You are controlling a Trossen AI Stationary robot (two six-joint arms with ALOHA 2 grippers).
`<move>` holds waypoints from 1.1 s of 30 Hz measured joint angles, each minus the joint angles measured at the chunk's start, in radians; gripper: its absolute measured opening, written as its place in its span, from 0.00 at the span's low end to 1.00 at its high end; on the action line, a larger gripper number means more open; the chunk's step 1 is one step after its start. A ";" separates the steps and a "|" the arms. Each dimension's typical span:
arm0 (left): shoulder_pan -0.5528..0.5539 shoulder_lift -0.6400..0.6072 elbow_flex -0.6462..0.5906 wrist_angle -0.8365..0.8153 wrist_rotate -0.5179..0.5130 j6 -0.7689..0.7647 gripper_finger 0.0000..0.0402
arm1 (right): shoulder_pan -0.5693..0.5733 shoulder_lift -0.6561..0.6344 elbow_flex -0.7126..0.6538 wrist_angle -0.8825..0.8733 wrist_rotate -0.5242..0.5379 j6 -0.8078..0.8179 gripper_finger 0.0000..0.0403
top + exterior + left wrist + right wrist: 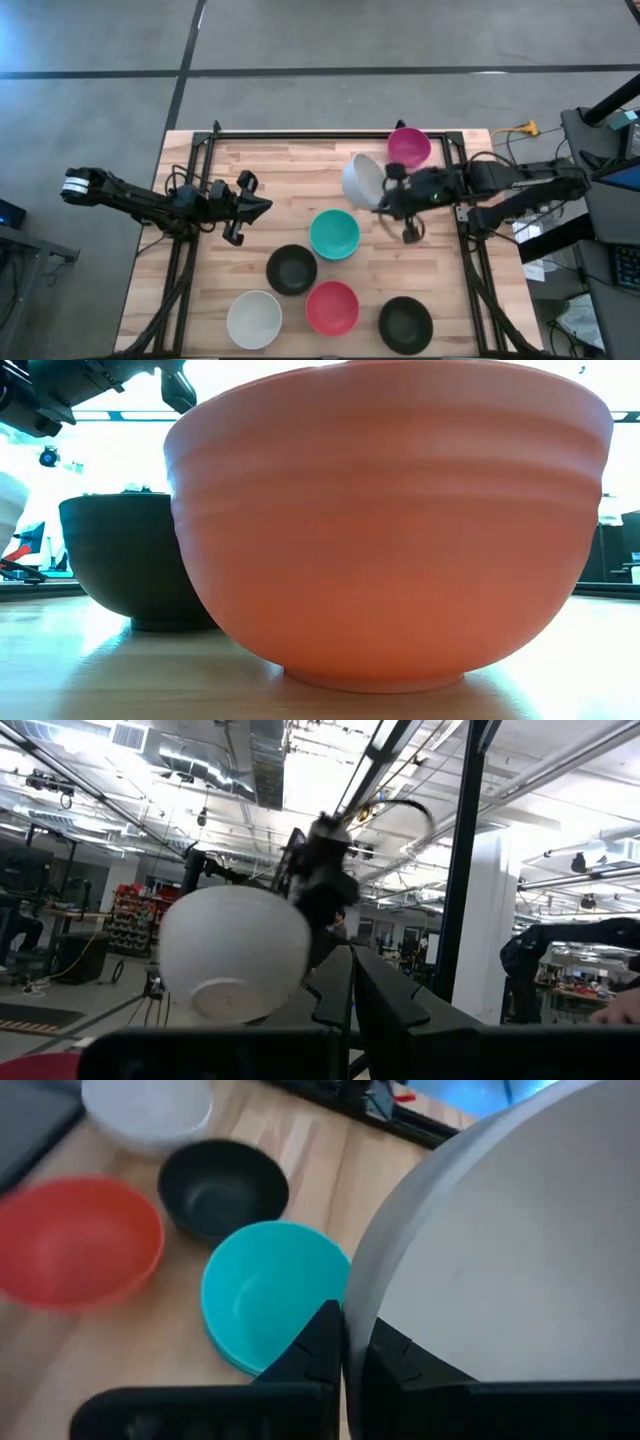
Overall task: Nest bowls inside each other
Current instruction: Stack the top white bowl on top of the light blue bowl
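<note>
Bowls sit spread around the teal bowl on the worktop. Nearest the front edge lie a white bowl, the red bowl and a black bowl; another black bowl touches the teal one. Beyond it, the right gripper has its fingers clenched on a tilted white bowl's rim, the magenta bowl just behind. The left gripper, fingers clenched and empty, waits well apart.

It looked like a big industrial lab: exposed ceiling ducts, strip lights, a red parts rack, concrete floor around the wooden table.
</note>
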 joint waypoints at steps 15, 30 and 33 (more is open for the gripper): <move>0.000 0.000 0.000 -0.001 0.001 0.000 0.00 | 0.148 0.333 0.331 -0.241 0.063 -0.287 0.02; 0.000 -0.004 -0.001 0.000 0.002 0.000 0.00 | 0.159 0.563 0.427 -0.326 0.003 -0.341 0.02; 0.000 -0.004 -0.001 0.000 0.002 0.000 0.00 | 0.155 0.589 0.438 -0.327 -0.031 -0.340 0.02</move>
